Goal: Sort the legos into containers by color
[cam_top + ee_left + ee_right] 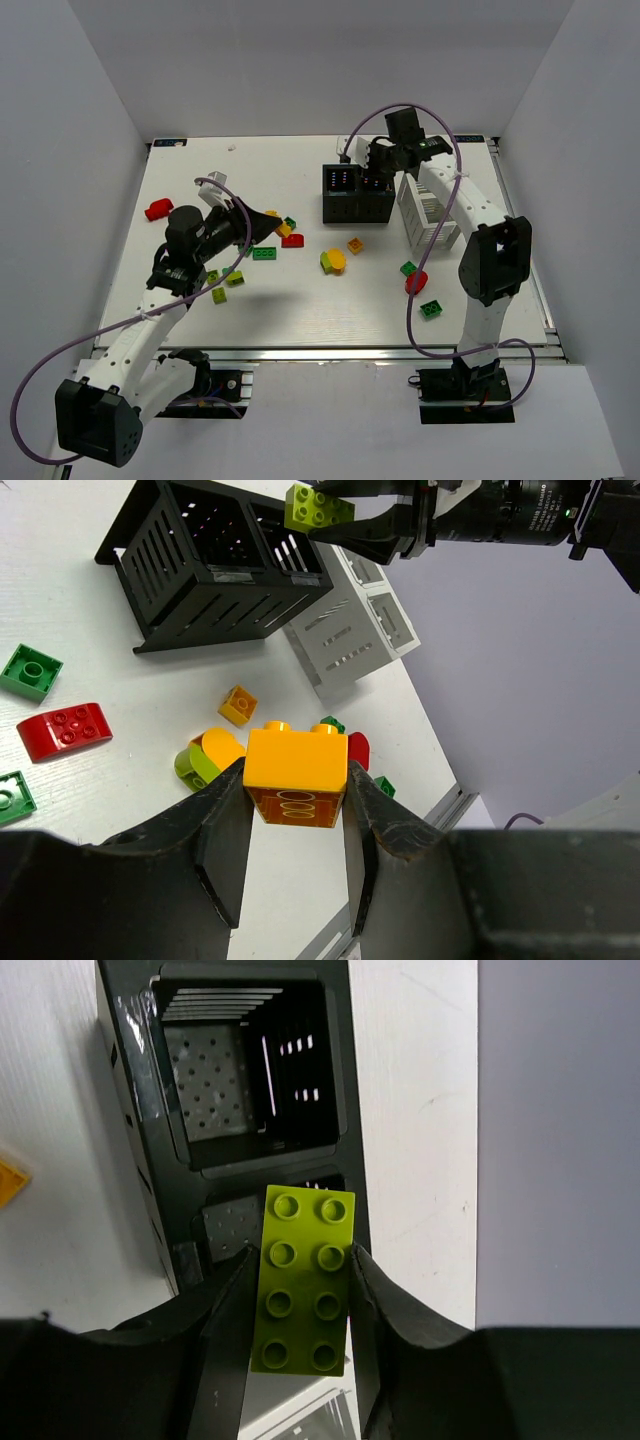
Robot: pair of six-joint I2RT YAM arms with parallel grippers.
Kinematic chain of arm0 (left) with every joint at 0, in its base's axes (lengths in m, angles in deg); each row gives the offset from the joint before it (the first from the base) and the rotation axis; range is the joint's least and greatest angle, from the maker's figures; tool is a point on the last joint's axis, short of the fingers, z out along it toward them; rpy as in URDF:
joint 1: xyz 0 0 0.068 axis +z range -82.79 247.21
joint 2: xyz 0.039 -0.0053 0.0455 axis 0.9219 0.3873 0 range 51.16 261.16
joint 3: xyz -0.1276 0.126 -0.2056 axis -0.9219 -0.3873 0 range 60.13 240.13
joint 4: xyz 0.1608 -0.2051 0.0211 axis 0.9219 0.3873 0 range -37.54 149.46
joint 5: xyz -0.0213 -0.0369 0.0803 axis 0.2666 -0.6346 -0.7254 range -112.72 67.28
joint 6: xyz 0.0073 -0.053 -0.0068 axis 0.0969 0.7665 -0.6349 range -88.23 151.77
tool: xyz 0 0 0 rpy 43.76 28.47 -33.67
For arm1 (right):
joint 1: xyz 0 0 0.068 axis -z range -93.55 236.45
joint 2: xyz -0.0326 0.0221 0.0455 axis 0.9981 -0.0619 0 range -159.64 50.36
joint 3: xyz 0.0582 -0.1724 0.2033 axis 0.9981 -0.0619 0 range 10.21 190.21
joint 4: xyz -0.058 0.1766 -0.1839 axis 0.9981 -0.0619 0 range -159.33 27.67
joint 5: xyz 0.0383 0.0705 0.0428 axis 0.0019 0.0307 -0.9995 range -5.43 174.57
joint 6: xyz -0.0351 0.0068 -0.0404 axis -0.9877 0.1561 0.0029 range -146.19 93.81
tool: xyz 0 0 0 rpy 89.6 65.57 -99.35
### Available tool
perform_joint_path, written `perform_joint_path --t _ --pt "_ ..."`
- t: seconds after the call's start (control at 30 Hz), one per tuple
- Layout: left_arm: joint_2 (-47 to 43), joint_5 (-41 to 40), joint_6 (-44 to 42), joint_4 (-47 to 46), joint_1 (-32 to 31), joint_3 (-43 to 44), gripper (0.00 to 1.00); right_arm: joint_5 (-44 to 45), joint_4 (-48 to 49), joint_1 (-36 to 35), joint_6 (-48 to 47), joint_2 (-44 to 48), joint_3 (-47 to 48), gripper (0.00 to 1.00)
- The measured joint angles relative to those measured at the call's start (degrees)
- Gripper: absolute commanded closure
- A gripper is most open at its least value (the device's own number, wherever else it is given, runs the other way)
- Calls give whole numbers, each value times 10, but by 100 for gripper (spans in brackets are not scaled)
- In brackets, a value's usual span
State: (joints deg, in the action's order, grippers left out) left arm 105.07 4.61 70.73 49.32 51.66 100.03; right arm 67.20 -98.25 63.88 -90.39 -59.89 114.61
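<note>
Close to the arms, a dark green brick and a red brick lie loose on the tabletop, not sorted yet. A bit farther off, the left claw pinches a yellow-orange brick by its two sides. It holds the brick up above the tabletop, I think so it can be carried to a container. From above, the dark claw hides only part of that brick.

Farthest off, the right claw pinches a lime brick by its long sides, bumps up. The brick hangs right over the black box, most likely to be dropped in (the white basket stands just beside). The lime brick covers one hole of the box, so I cannot tell what is inside. The basket's inside is too small to make out.
</note>
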Motion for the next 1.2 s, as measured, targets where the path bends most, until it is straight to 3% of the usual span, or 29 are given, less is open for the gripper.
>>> perform_joint_path --t 0.37,0.47,0.67,0.73,0.87,1.07,1.2 --pt "11 1 -2 0 0 0 83 44 -17 5 -26 -2 0 100" --pt "12 1 -2 0 0 0 83 52 -22 9 -33 -9 0 95" --pt "16 1 -2 -3 0 0 83 59 -38 13 -40 -34 1 74" --pt "21 2 -2 -4 0 1 83 61 -43 14 -42 -41 1 62" --pt "32 5 -1 -8 0 6 83 61 -47 14 -41 -53 5 52" --pt "58 12 8 -31 0 24 83 57 -45 14 -37 -55 18 42" --pt "77 14 14 -44 -8 34 83 48 -45 18 -32 -55 22 41"
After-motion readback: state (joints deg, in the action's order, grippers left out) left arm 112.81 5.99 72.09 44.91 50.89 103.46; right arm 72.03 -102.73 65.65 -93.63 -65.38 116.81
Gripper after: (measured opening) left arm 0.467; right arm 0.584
